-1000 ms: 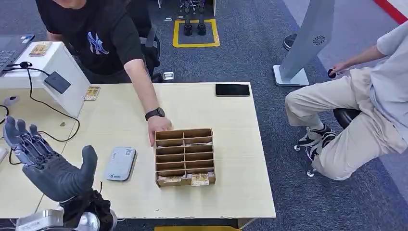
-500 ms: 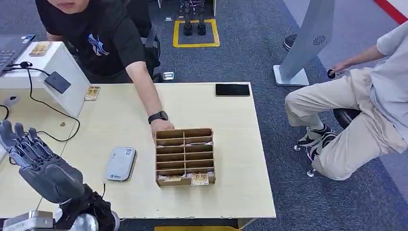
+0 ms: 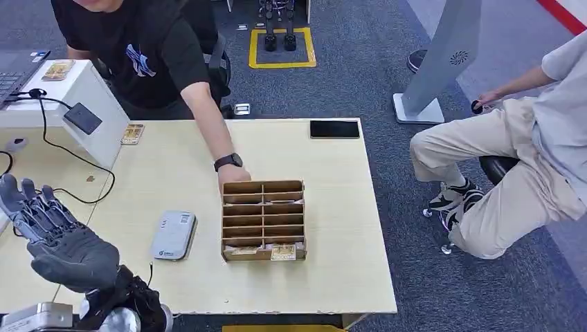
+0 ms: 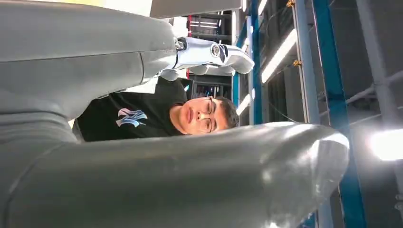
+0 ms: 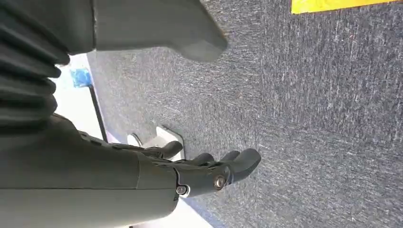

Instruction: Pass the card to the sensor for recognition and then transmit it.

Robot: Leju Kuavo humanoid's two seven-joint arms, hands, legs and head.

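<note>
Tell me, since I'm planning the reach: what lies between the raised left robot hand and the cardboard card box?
In the head view, a grey card reader lies flat on the table between the left robot hand and the cardboard card box.

So what I'm looking at is a light wood table (image 3: 332,277) sitting on dark blue-grey carpet (image 3: 360,76). Roughly in the middle there's a cardboard divider box (image 3: 263,220) with a few cards tucked into its slots, and a person's hand (image 3: 234,176) is touching its far edge. Just left of the box lies a flat grey card reader (image 3: 173,235). A black phone (image 3: 334,128) rests at the far edge. A white angled stand (image 3: 83,104) sits at the far left with a small card (image 3: 132,133) beside it, and a black cable (image 3: 69,155) trails across the top.
</note>
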